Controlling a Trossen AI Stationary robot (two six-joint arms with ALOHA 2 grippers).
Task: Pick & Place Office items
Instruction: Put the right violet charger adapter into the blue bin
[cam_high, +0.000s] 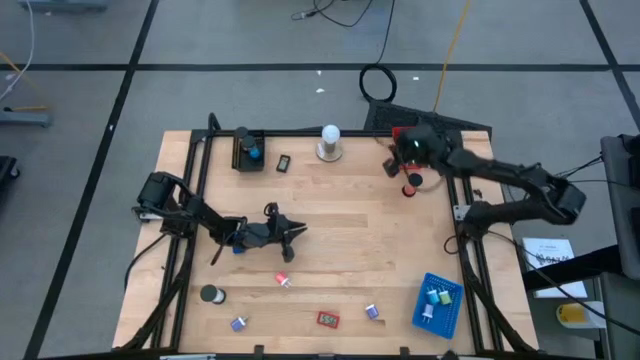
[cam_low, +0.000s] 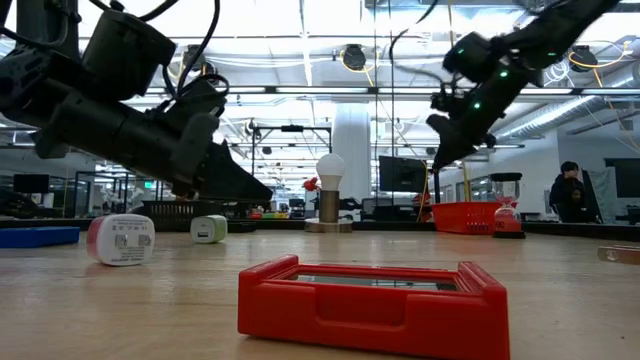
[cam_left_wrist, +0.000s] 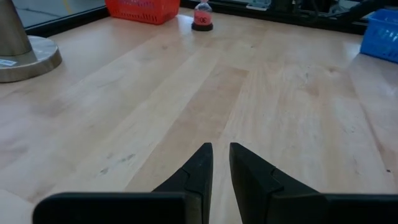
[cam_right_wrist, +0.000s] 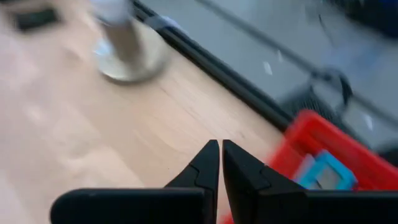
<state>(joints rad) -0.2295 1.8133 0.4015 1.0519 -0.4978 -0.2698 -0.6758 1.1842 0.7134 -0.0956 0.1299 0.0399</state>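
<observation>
Fingers pressed together and empty, the right gripper (cam_high: 391, 166) hovers beside the red plastic basket (cam_right_wrist: 323, 155); it should spread them before descending.

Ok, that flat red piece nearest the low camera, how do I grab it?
Come straight down and pinch the red piece across its shorter width, on the two long outer walls. It lies flat and low on the table, a raised rim around a recessed middle, so a side approach likely finds little to grip.
</observation>
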